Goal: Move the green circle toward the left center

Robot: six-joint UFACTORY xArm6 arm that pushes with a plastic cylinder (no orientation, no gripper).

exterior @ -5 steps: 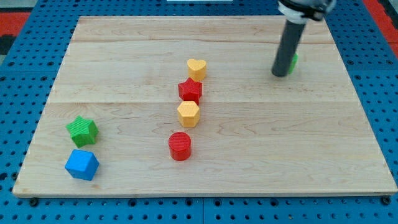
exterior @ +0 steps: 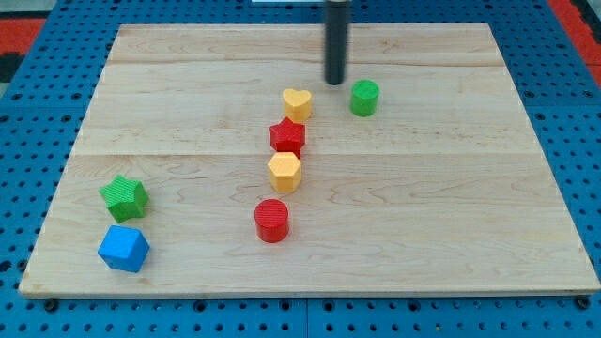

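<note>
Seven blocks (exterior: 364,98) on wooden board (exterior: 470,207), blue pegboard (exterior: 28,113) around.

The rod (exterior: 335,42) is cut off by the view's top edge.

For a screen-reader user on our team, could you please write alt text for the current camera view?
My tip rests near the board's top centre, just to the view's left of the green circle and apart from it. Down the middle run a yellow heart, red star, yellow hexagon and red circle; a green star and blue cube sit bottom left.
</note>
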